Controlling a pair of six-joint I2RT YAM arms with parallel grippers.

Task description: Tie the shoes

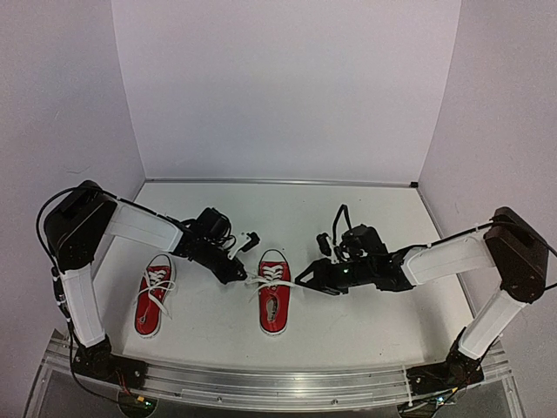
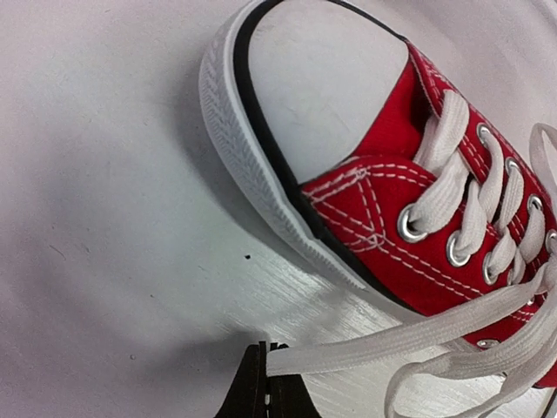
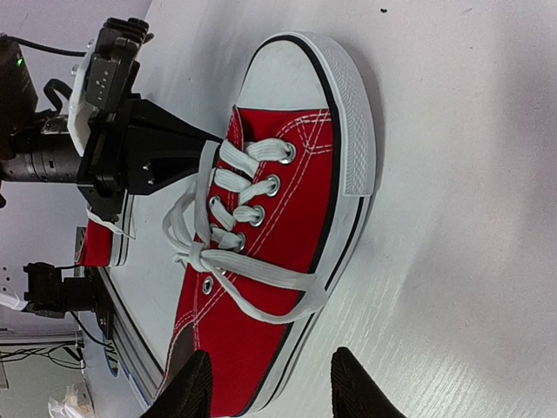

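Two red sneakers with white laces lie on the white table. One shoe (image 1: 154, 296) lies at the left with loose laces. The other shoe (image 1: 273, 292) lies in the middle between my grippers. My left gripper (image 1: 238, 273) is at that shoe's left side and, in the left wrist view, the gripper (image 2: 265, 355) is shut on the end of a white lace (image 2: 392, 335) pulled out flat from the shoe (image 2: 374, 209). My right gripper (image 1: 302, 283) is open at the shoe's right side; its fingers (image 3: 348, 387) straddle the sole edge below a lace loop (image 3: 287, 300).
White walls close off the back and both sides. A metal rail (image 1: 278, 379) runs along the near edge by the arm bases. The left arm's wrist (image 3: 113, 131) with its cables shows beyond the shoe in the right wrist view.
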